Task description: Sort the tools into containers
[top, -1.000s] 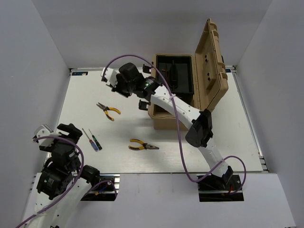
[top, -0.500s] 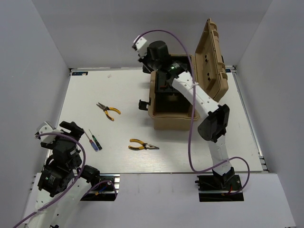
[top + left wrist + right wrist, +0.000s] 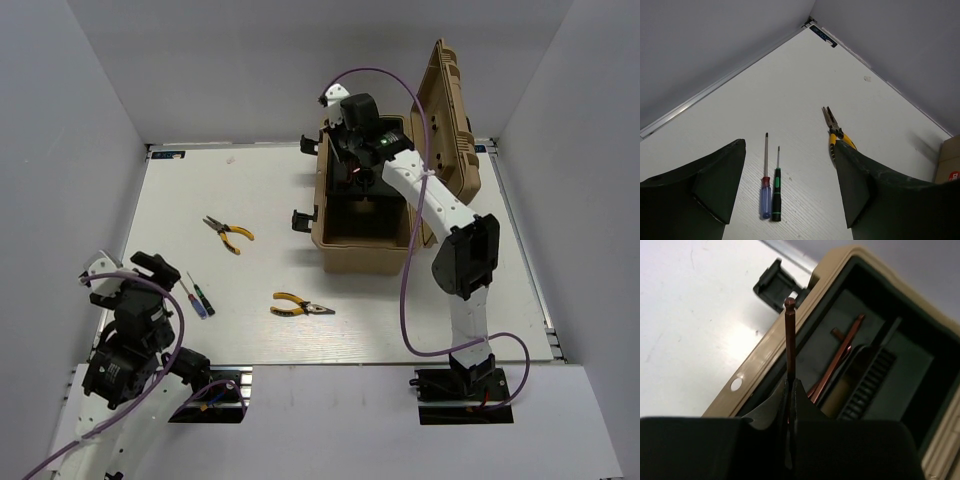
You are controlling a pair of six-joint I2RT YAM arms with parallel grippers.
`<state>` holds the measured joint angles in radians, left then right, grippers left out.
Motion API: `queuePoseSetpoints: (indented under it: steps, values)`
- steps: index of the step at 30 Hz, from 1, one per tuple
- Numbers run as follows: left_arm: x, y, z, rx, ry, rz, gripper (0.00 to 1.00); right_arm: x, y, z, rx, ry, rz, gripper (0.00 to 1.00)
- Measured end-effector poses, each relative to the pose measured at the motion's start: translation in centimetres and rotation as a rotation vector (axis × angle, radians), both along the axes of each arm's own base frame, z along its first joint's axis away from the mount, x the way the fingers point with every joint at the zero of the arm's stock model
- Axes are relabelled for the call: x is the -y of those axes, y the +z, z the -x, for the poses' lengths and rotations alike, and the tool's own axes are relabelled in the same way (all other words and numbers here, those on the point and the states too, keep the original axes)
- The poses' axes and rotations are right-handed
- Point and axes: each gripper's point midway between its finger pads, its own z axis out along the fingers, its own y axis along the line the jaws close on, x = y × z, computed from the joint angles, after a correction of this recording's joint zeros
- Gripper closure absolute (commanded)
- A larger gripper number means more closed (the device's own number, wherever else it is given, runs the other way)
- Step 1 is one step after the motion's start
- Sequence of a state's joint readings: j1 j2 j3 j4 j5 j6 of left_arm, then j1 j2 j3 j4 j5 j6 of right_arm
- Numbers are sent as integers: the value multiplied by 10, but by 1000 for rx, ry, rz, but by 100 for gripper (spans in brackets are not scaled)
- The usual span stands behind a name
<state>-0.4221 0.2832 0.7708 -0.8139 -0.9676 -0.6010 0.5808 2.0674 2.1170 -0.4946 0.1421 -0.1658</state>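
The tan toolbox [image 3: 362, 255] stands open at the back right, lid [image 3: 447, 130] upright. My right gripper [image 3: 352, 148] hovers over its black inner tray [image 3: 900, 365], shut on a dark reddish hex key [image 3: 790, 335] that sticks up from the closed fingers. Another hex key [image 3: 841, 354] lies in the tray. On the table lie two yellow-handled pliers [image 3: 229, 233] [image 3: 300, 307] and two small screwdrivers, blue-handled [image 3: 764, 199] and green-handled [image 3: 776, 194]. My left gripper [image 3: 790, 145] stands open above the near left of the table, just short of the screwdrivers, holding nothing.
A black latch [image 3: 300, 219] juts from the toolbox's left side. White walls close the table in on the left, back and right. The purple cable [image 3: 405, 260] loops beside the right arm.
My right arm has swung from left of the toolbox to above its tray, carrying the hex key. The left arm has shifted only slightly.
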Motion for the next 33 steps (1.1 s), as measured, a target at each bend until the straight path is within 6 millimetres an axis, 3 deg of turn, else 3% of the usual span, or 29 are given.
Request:
queuePoseSetpoints:
  steps: [7,11,14,19,21,25,27,28,29,33]
  values:
    - [6,-2,-8,-25,-21,-15,20,5,-15,4,-97,-41,-75,100]
    - [22,-13,-25,-92,-78,-24,20,10,-17,2,-123,-53,-107,98]
    - [46,-34,-47,-197,-156,-13,17,14,-30,3,-166,-62,-124,84]
    - [88,-88,-78,-421,-280,26,16,17,-48,11,-241,-59,-132,57]
    - [100,-100,-84,-462,-315,49,14,17,-48,11,-247,-49,-140,54]
    - [119,-109,-96,-475,-370,97,13,13,-48,14,-257,-26,-147,55]
    - [127,-121,-104,-504,-385,115,17,11,-47,16,-259,-11,-151,64]
    - [131,-129,-108,-526,-389,121,20,8,-46,18,-265,8,-159,90]
    - [135,-139,-111,-554,-393,126,23,6,-43,21,-266,34,-165,100]
    - [145,-171,-123,-637,-395,142,46,-13,-22,53,-305,243,-221,97]
